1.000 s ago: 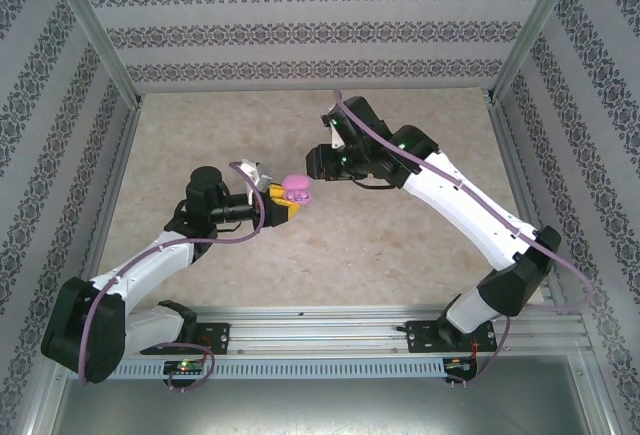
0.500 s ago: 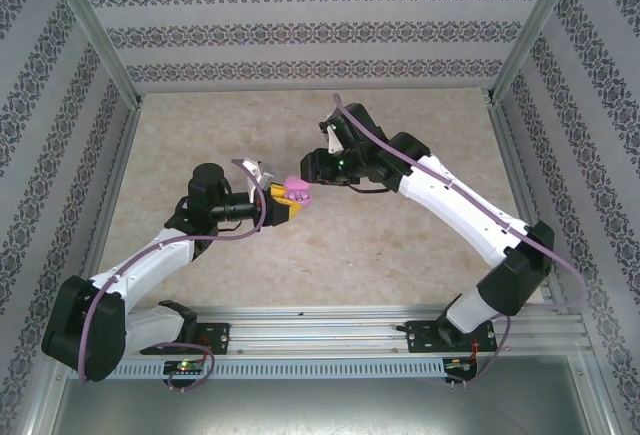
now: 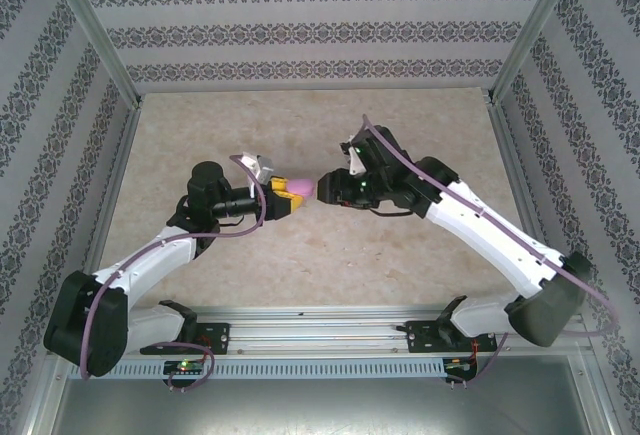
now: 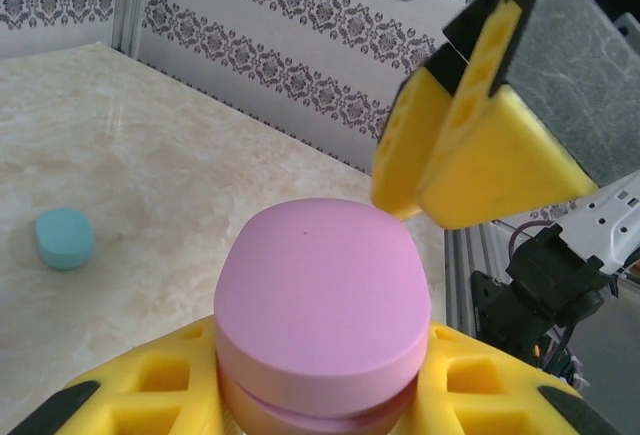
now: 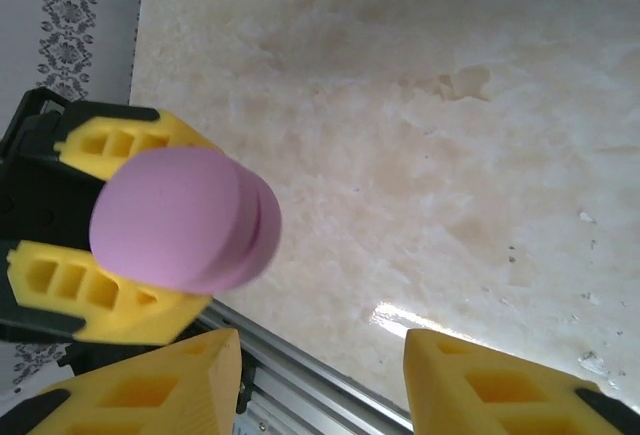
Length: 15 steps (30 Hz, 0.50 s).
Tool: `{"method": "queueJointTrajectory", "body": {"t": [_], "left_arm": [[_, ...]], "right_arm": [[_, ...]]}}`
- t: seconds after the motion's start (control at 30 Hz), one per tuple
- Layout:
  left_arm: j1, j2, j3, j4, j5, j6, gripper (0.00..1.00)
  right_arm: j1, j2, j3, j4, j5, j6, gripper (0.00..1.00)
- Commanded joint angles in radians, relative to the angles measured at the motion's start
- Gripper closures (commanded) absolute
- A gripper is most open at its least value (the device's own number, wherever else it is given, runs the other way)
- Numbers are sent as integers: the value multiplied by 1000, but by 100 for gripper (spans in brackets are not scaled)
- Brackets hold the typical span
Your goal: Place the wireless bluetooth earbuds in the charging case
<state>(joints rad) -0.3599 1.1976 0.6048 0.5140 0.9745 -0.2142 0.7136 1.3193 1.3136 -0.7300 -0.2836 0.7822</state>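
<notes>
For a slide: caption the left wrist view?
Left gripper grips the closed pink case; right gripper, open, poised at its far edge.

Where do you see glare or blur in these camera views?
Right wrist view: a bright glare patch on the table; the right claw looks slightly soft at the bottom edge. Left wrist view: the pink case, very close, is a little soft, while the wall pattern behind is readable. Top view: even, diffuse light, no hard shadows.

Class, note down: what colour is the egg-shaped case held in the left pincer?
The case is pink-purple, clearest in the left wrist view.
</notes>
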Motion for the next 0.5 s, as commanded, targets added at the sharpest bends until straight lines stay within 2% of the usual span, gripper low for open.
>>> {"method": "queueJointTrajectory", "body": {"t": [0.0,0.13,0.47], "left_arm": [[-9,8,25,92,7,-34,78],[-9,9,22,102,10,-40,78],[-9,12,23,116,15,-53,78]], "right_arm": [[-35,-44,-66,118,-58,93,52],[-52,-49,-125,259,-130,185,50],[-53,-7,-209,521,-211,352,47]]}}
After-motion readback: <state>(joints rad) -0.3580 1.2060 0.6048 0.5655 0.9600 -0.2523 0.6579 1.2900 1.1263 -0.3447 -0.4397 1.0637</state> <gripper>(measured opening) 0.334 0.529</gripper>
